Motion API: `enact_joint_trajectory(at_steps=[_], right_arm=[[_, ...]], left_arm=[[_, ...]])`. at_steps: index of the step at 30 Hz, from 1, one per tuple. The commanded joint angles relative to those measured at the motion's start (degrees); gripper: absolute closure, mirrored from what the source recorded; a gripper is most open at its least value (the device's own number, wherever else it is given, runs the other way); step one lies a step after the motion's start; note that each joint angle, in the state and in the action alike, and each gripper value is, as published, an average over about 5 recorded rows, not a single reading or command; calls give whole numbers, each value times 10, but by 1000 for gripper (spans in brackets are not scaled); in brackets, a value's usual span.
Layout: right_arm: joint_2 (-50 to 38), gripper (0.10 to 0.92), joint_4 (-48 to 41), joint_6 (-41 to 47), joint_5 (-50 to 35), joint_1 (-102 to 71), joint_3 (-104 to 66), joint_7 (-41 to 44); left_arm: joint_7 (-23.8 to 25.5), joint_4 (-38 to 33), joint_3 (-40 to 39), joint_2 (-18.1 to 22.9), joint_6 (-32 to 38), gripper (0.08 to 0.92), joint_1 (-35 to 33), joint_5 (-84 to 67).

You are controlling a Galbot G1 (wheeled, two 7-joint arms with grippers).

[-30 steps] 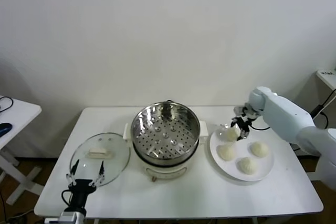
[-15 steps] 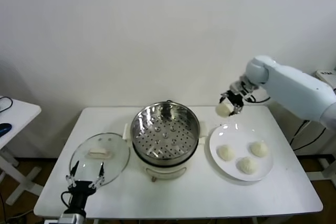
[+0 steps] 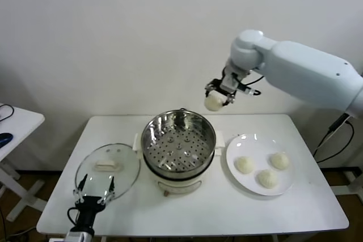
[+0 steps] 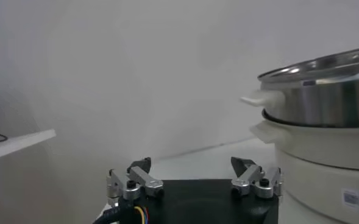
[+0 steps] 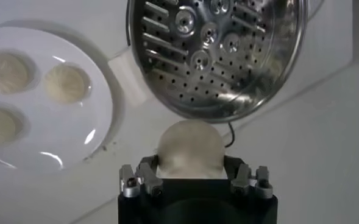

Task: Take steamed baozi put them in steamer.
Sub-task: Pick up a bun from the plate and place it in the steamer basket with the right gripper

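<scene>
My right gripper [image 3: 217, 96] is shut on a cream-white baozi [image 3: 213, 102] and holds it in the air, above and just behind the far right rim of the steamer [image 3: 178, 140]. In the right wrist view the baozi [image 5: 190, 149] sits between the fingers, with the steamer's perforated tray [image 5: 216, 52] beyond it. The tray holds no baozi. Three baozi [image 3: 245, 165] lie on the white plate [image 3: 241, 143] to the steamer's right. My left gripper [image 3: 93, 184] is open and idle at the table's front left.
The glass lid [image 3: 108, 169] with a white handle lies flat to the left of the steamer, just beyond my left gripper. The steamer's side [image 4: 325, 140] fills one side of the left wrist view. A side table [image 3: 14, 123] stands at far left.
My right gripper lifted one baozi off the plate and carried it up and leftward toward the steamer. The left arm stayed still.
</scene>
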State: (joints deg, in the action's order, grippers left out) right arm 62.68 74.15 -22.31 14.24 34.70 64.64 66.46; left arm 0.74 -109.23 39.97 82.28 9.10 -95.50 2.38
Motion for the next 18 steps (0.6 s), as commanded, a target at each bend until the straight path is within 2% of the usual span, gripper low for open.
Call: enact_joint_trajectory(at_steps=[1,7,18], right_arm=[[130,325,-53,-43,88,-58,-18,-2],[168,323,-107,-60,115,-94,-19,-7],[187,323,-164,-86,182,-143,-29,-15]], left_arm=[[7,-1,-3,-19,5,177,5,-13],[18,12,-13,-38,18,177,17,-21],[18,16,-23,-37,23,177,10,-23]])
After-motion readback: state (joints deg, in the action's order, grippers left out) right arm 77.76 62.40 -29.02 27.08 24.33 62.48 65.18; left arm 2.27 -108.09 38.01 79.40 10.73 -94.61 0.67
